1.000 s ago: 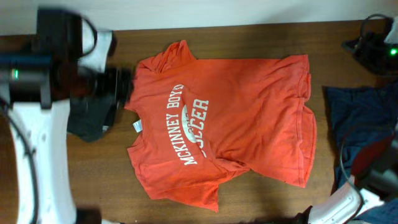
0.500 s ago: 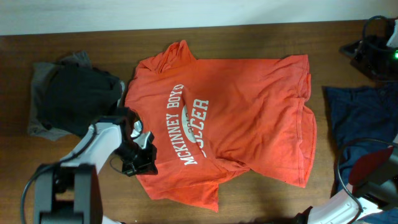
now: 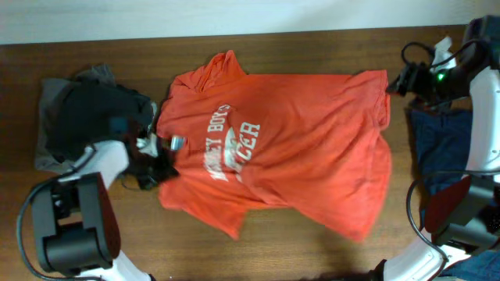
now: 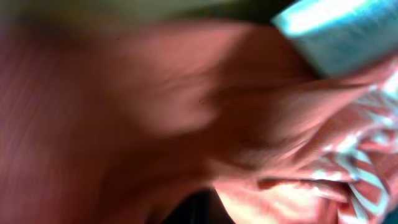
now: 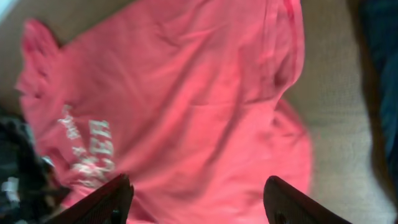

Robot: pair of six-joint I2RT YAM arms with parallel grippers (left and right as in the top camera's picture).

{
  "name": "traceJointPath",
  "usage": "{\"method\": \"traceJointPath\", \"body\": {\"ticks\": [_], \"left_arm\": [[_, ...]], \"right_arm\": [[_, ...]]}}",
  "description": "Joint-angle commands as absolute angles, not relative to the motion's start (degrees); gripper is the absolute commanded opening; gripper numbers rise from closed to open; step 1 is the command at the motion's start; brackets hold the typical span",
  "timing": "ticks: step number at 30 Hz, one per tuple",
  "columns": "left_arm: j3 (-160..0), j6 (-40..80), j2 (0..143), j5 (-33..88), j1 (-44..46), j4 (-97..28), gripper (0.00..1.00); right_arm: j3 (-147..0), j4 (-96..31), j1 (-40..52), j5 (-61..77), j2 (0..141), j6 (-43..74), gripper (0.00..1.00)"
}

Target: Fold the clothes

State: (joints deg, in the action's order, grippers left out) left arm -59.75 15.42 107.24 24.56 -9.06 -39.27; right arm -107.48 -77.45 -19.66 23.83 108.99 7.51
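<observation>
The orange-red T-shirt [image 3: 297, 148] with white lettering lies spread across the middle of the table. My left gripper [image 3: 156, 160] is shut on its left edge, beside the collar tag [image 3: 176, 142]. Blurred orange cloth [image 4: 186, 93] fills the left wrist view. My right gripper [image 3: 394, 82] hovers open over the shirt's upper right corner. In the right wrist view its fingers stand wide apart [image 5: 198, 183] above the shirt [image 5: 186, 93], with nothing between them. Black and grey garments [image 3: 86, 125] are piled at the left. A navy garment [image 3: 445, 148] lies at the right.
The left arm's base [image 3: 74, 226] stands at the front left, and the right arm's base [image 3: 461, 226] at the front right. Bare wooden table [image 3: 312, 250] shows along the front edge. A cable [image 3: 418, 55] loops by the right arm.
My left arm swung from over the dark pile down to the shirt's collar side and shut there; the shirt's lower left has bunched and shifted. My right arm came in over the upper right corner.
</observation>
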Motion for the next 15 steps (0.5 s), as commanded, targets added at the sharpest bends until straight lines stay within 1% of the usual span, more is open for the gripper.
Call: {"method": "traceJointPath", "body": {"ticks": [1, 5, 6, 9, 15], "left_arm": [[-64.75, 13.34, 109.91, 12.19, -11.46, -38.48, 0.0], [-67.16, 13.19, 109.91, 12.14, -10.63, -39.48, 0.0], [-67.16, 13.17, 109.91, 12.12, -10.55, -40.73, 0.0], [-67.16, 12.58, 109.91, 12.14, -10.55, -41.41, 0.01], [-67.16, 11.88, 109.91, 12.14, -10.55, -42.09, 0.01]], "right_arm": [[-99.26, -76.05, -19.09, 21.52, 110.32, 7.6, 0.72], [-87.9, -73.12, -17.8, 21.93, 110.32, 4.78, 0.72], [-80.29, -70.32, -15.81, 22.57, 110.32, 3.81, 0.64], [-73.84, -67.02, -13.41, 23.07, 110.32, 1.91, 0.54], [-67.96, -59.92, -12.86, 20.45, 110.32, 3.86, 0.54]]}}
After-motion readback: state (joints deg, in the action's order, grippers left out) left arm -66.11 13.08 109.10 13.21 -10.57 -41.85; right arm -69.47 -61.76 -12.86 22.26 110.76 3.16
